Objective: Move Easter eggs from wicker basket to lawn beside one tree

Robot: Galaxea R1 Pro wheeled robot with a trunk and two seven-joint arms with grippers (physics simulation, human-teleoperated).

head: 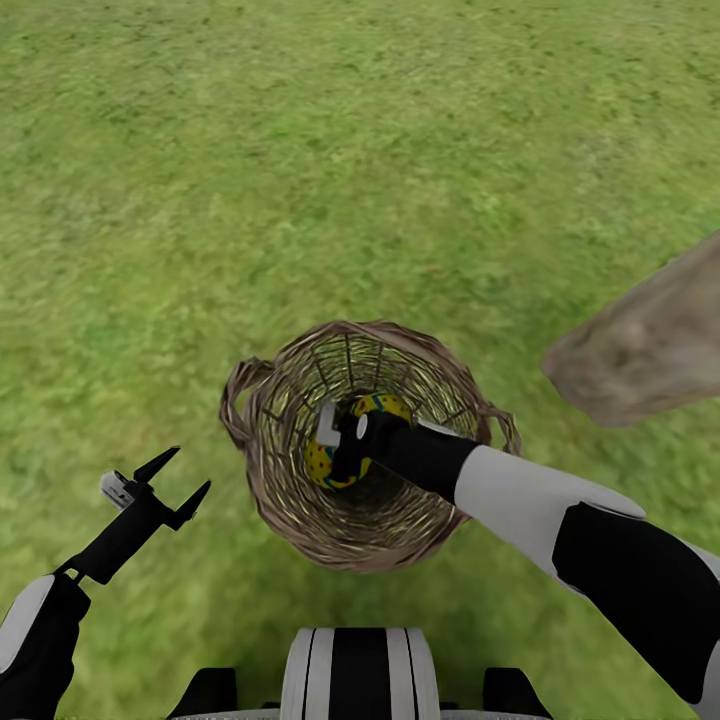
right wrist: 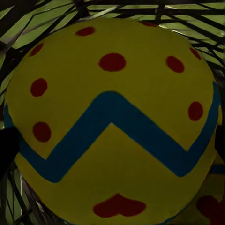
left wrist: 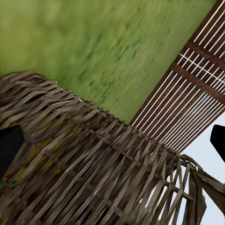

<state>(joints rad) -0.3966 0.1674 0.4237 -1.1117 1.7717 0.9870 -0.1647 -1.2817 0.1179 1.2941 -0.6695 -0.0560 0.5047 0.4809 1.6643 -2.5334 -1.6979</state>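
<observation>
Right gripper (head: 338, 447) down inside the wicker basket (head: 300, 520) on the lawn (head: 300, 150), fingers either side of a yellow Easter egg (right wrist: 112, 122) with blue zigzag and red dots; whether clamped cannot be told. Left gripper (head: 172, 480) spread open, empty, just beside the basket's outer wall. Tree trunk (head: 650, 345) near the basket on the right.

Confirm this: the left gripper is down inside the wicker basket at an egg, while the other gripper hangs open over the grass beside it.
Wrong arm. The head view shows the right gripper down inside the wicker basket at an Easter egg, while the left gripper hangs open over the lawn beside it.
</observation>
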